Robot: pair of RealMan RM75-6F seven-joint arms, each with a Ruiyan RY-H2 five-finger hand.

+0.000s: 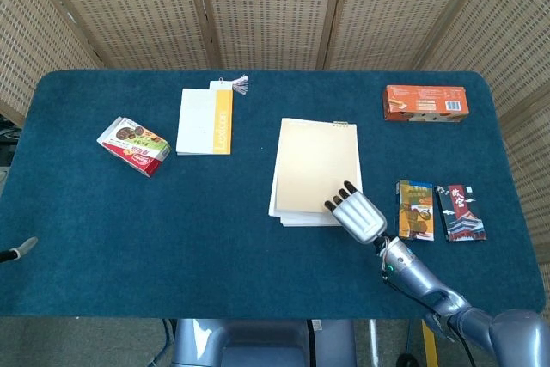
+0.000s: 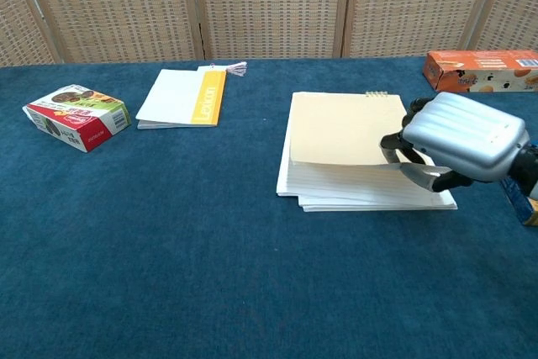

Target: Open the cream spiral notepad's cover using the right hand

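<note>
I've got the right robot hand (image 2: 458, 142) pinching the near-right corner of the cream spiral notepad (image 1: 314, 171), cover (image 2: 346, 129) raised off the lined pages at the near edge, spiral side away from me. Notepad sits mid-counter (image 1: 215, 247), a bit right of centre. White/orange booklet (image 1: 205, 120) lies well to its left, snack box (image 1: 133, 145) further left. Orange box (image 1: 425, 102) at far right, two small packets (image 1: 439, 211) just right of the robot hand. Left robot hand just visible at the left edge.

Right robot hand (image 2: 461, 142): ribbed silver shell; black fingertips (image 1: 340, 190); glossy blue-grey arm (image 1: 434, 291).
</note>
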